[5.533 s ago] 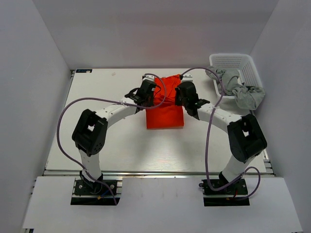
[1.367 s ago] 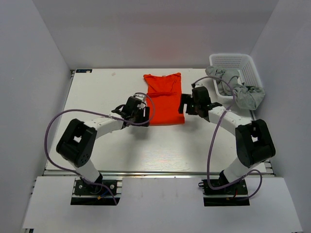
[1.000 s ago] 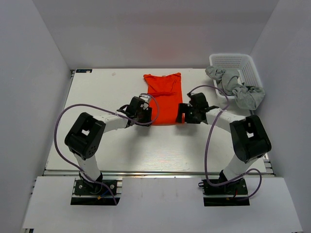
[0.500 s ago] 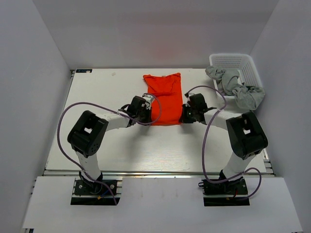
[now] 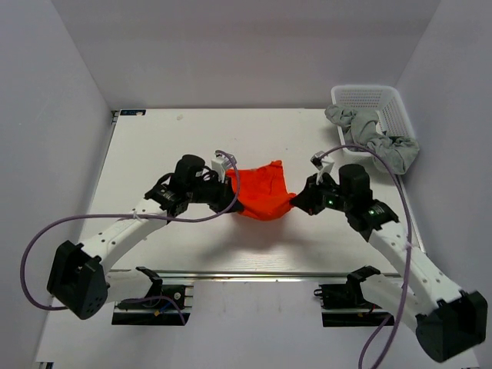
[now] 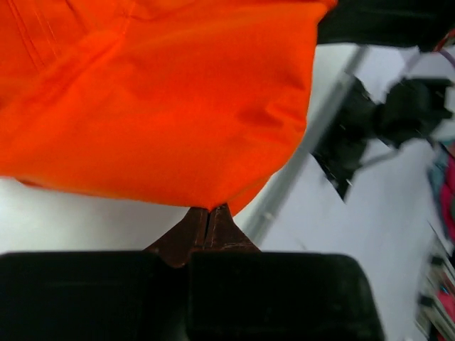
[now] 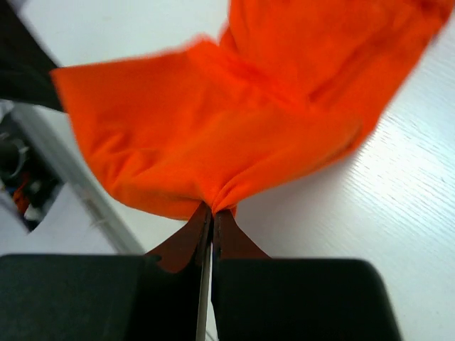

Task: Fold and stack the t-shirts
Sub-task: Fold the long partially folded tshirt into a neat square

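**Left pincer (image 5: pixel 229 198) & right pincer (image 5: pixel 297 202) both nipped tight on the orange-red t-shirt (image 5: pixel 261 194)**

Each has its two fingers pressed together w/ a small bunch of cloth between the tips, one at either side of the shirt. Both wrist cams show it plainly, the fabric gathering to a point right at the tips. The shirt hangs between them over the middle of the worktop (image 5: pixel 154 146), sagging in the centre w/ a shadow beneath. Can't tell whether its far end drags on the surface.

Handling, as I'd judge it: v. light, thin and totally limp. It has no stiffness, so it droops, creases and folds over itself. Not fragile, not slippery. Cloth holds ok in a pinch, but a nip on one layer only, or too near the hem, could pull free if the arms spread hard. Best hold is at corners or side edges, all layers together, matched left & right so the edge between runs straight, i.e. roughly what they've got. Slight tension across, no more.

Grey t-shirts (image 5: pixel 377 138) sit crumpled at the far right, partly in & partly spilling over the white lattice basket (image 5: pixel 361 94). Same soft stuff. Bunched like that, they'd need spreading flat before any fold, prob. starting from a shoulder or hem edge.
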`<control>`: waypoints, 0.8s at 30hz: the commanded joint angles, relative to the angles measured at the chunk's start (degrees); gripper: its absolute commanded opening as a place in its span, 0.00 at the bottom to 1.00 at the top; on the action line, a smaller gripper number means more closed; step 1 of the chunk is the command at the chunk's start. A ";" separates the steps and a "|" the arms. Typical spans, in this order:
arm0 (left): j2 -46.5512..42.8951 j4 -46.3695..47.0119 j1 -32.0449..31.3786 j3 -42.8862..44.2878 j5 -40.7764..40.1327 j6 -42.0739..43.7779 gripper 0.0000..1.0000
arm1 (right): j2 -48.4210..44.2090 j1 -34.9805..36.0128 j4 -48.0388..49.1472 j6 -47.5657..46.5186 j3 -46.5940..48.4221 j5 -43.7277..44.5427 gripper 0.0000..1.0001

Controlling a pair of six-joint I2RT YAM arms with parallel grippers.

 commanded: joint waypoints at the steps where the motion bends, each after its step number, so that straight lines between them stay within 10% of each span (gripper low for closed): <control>1: -2.92 -7.60 -0.25 0.62 9.58 0.82 0.00 | -6.39 0.14 -5.39 -3.67 0.79 -9.09 0.00; 24: 3.13 -1.01 2.21 6.59 0.19 -7.35 0.00 | 2.30 -0.48 4.54 3.63 5.71 10.31 0.00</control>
